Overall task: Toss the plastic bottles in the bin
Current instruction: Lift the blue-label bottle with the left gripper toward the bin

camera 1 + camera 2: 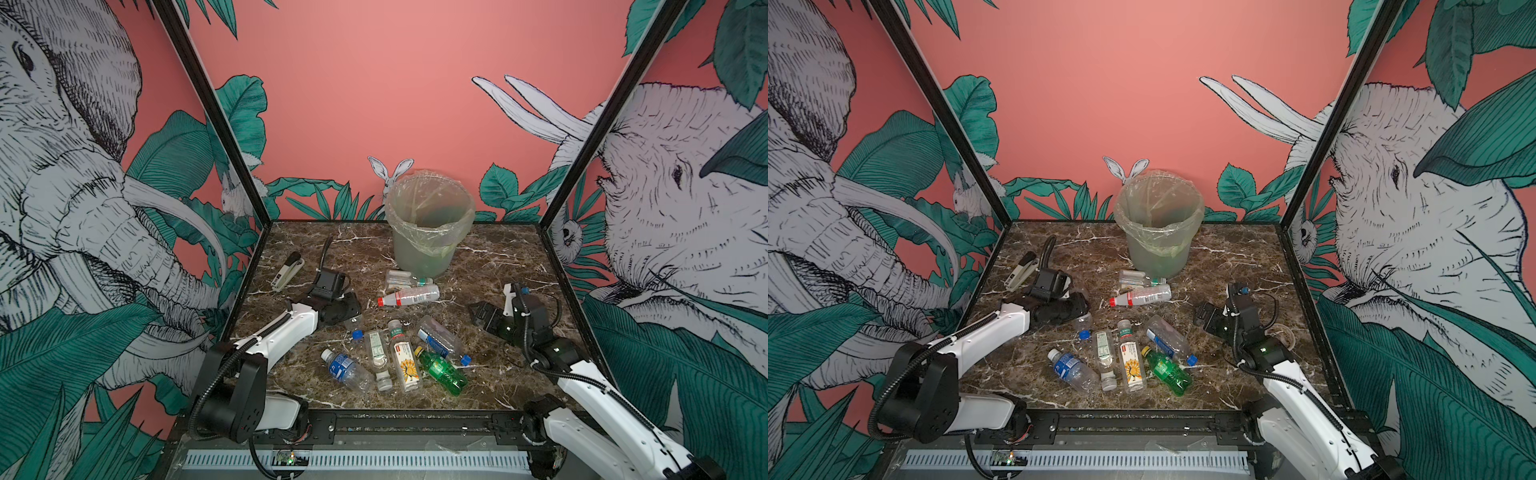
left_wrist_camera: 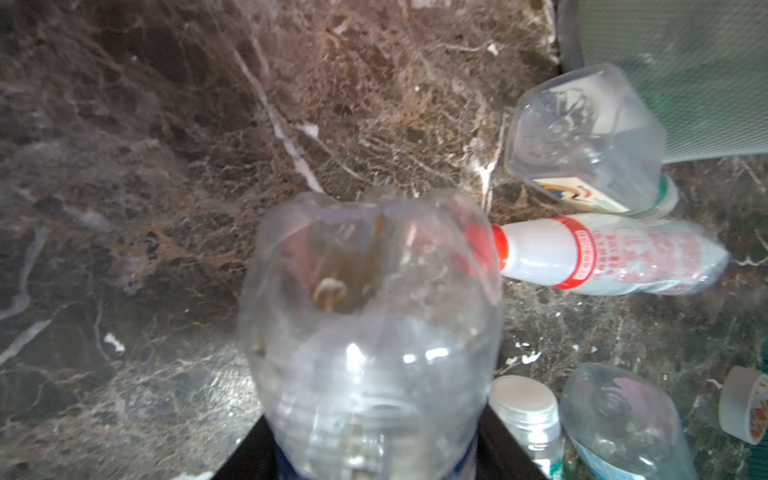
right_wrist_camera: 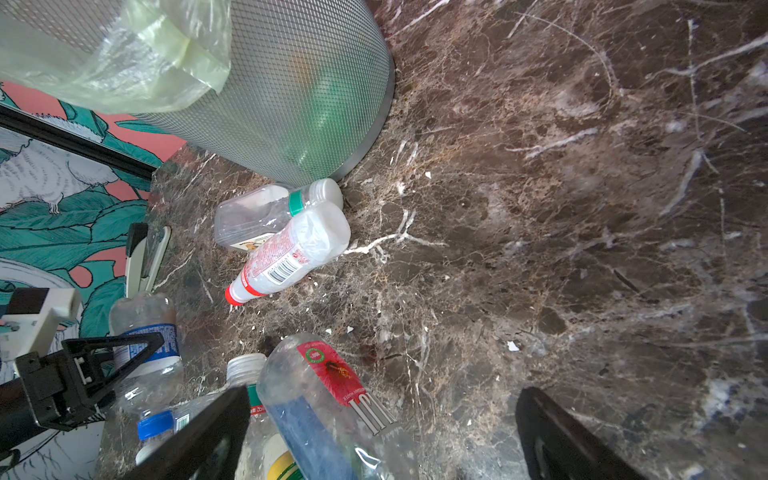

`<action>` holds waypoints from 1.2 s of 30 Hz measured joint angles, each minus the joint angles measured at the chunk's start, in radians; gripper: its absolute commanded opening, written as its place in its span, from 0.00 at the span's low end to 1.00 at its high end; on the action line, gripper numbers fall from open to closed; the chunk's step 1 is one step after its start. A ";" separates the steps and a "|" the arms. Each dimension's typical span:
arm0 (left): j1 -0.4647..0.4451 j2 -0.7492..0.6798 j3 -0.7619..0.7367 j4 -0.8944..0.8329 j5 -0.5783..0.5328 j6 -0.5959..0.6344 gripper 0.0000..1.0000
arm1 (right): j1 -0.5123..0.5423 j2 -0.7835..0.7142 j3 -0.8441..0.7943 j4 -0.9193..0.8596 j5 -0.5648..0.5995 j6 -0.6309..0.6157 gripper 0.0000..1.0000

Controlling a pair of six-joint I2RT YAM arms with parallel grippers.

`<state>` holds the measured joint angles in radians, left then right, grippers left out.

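Left claw [image 1: 352, 321] is clenched on a clear blue-capped bottle [image 2: 370, 324]. It's grabbed around the middle, so the fat base pokes out ahead of the fingers, and I honestly can't tell if it's off the desk [image 1: 498, 266] yet. If I were driving this, I'd lift straight up first. The red-capped bottle [image 1: 409, 296] lies just beside that base, and a low swing would likely knock it around. The plastic looks thin, so my guess is it'll pivot if the arm jerks. Smooth and slow is the way. The bin [image 1: 419, 259] stands at the back of the desk, well apart from the claw and off to its right in both top views, with the red-capped bottle and another clear one lying between. It's tall with a bag folded over the rim, so I'd get the whole bottle above the rim and over the opening before letting go. Right claw [image 1: 478, 311] is spread wide with nothing in it, near the pile with the green bottle [image 1: 442, 371], and out of the way.
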<state>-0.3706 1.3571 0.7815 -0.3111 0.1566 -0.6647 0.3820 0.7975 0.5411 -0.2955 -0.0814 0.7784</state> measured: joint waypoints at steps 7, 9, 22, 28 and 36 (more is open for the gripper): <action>0.000 -0.027 0.003 0.060 0.075 -0.010 0.48 | -0.011 0.002 -0.002 -0.005 0.017 0.027 0.99; 0.000 -0.040 0.003 0.085 0.101 -0.014 0.47 | -0.012 0.003 -0.011 -0.002 0.018 0.034 0.99; 0.000 -0.050 0.003 0.282 0.321 0.006 0.44 | -0.018 0.008 -0.038 0.001 0.014 0.087 0.99; 0.000 -0.050 0.003 0.343 0.371 0.005 0.44 | -0.023 0.008 -0.043 0.000 0.005 0.095 0.99; 0.001 -0.043 0.005 0.411 0.444 -0.002 0.46 | -0.023 0.008 -0.046 0.008 -0.012 0.111 0.99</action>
<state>-0.3698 1.3136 0.7864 0.1001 0.6010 -0.6662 0.3592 0.8059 0.4953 -0.2874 -0.0937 0.8890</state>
